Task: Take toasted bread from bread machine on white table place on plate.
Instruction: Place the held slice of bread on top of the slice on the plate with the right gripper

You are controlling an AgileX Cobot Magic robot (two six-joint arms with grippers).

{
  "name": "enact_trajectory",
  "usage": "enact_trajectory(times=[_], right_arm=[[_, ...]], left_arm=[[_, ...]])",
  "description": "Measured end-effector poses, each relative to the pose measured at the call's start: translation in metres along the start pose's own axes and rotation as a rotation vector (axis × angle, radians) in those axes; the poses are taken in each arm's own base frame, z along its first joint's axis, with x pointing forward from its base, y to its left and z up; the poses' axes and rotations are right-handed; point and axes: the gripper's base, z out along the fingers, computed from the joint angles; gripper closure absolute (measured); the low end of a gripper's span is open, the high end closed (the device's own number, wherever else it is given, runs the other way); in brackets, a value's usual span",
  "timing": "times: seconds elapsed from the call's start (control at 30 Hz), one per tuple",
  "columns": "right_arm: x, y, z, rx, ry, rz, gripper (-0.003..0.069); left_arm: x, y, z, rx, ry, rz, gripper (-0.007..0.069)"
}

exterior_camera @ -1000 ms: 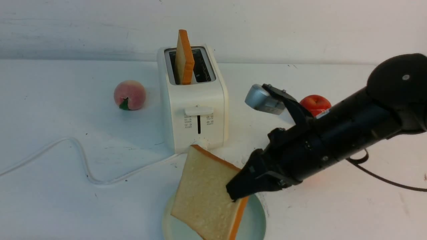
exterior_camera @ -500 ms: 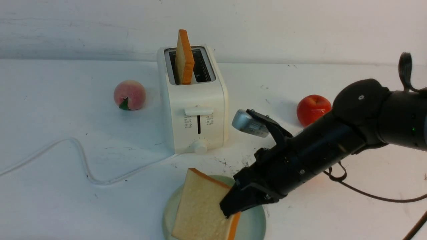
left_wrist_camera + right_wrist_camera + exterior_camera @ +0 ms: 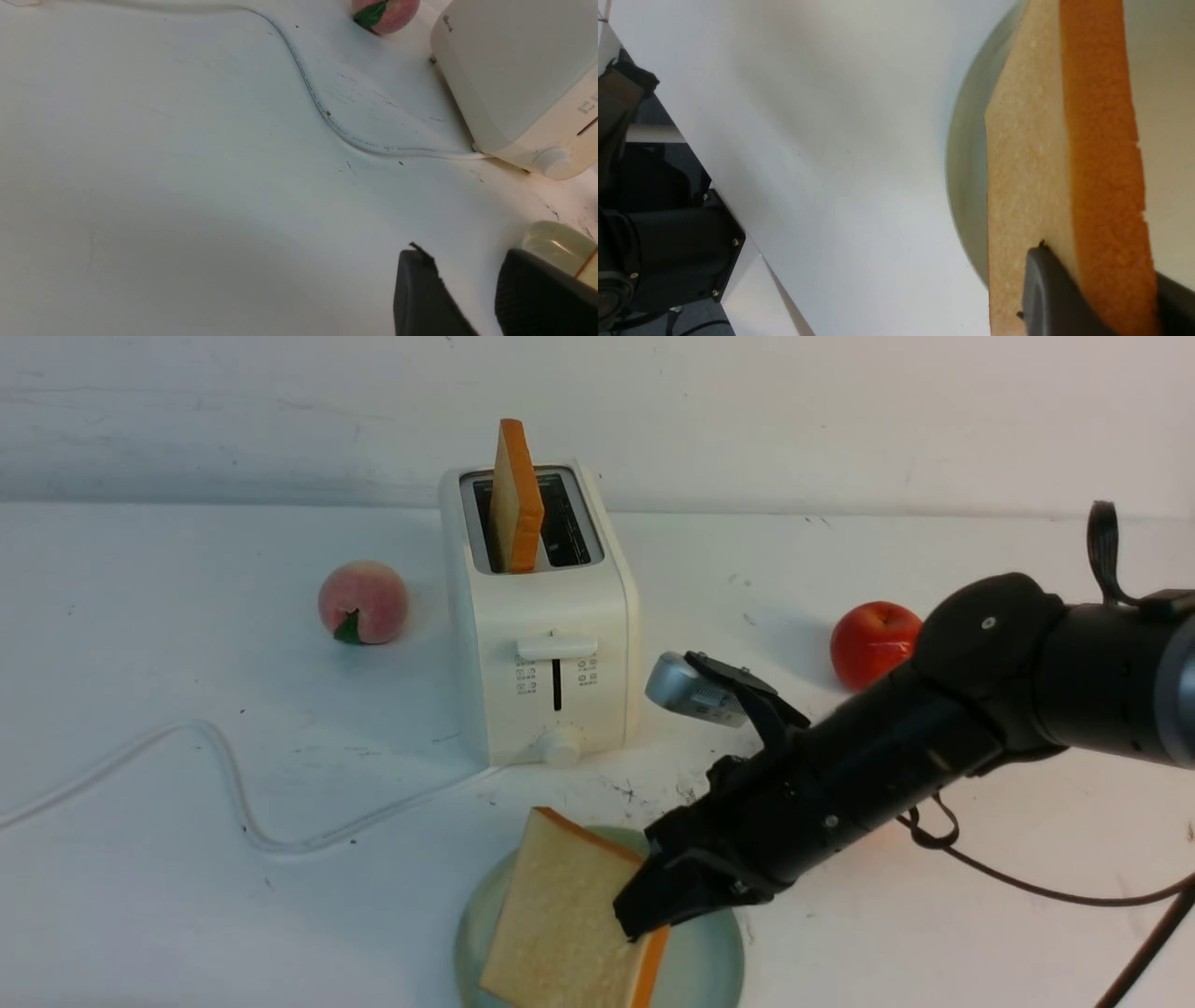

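One slice of toasted bread tilts over the pale blue-green plate at the front of the white table. My right gripper is shut on its right edge. The right wrist view shows the fingers clamping the slice across its orange crust, right gripper, with the plate rim behind. A second slice stands upright in the left slot of the bread machine. My left gripper is open over bare table, close to the plate; it does not show in the front view.
A peach lies left of the toaster and a red apple lies to its right, behind my right arm. The toaster's white cord snakes off to the left across the table. A black cable trails under the right arm.
The right arm has come down and drawn nearer, lowering the slice from in front of the toaster to just over the plate. It has barely moved in the last half second.
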Motion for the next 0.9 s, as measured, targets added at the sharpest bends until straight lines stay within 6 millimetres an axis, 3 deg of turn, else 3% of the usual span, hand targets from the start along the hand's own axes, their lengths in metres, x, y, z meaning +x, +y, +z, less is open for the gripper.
enact_trajectory(times=[0.2,0.33,0.63,0.9], right_arm=[[-0.0016,-0.0012,0.0000,0.014,-0.017,0.000,0.0547],[-0.0009,-0.0022,0.0000,0.024,-0.010,-0.011,0.0491],[0.0020,-0.0063,-0.0002,0.069,0.024,-0.058,0.0282],[0.0028,-0.0091,-0.0054,0.142,0.072,-0.124,0.0209]], left_arm=[[0.0000,0.0000,0.0000,0.000,0.000,0.000,0.0386],[0.0000,0.0000,0.0000,0.000,0.000,0.000,0.0386],[0.0000,0.0000,0.0000,0.000,0.000,0.000,0.0386],[0.0000,0.0000,0.0000,0.000,0.000,0.000,0.0386]])
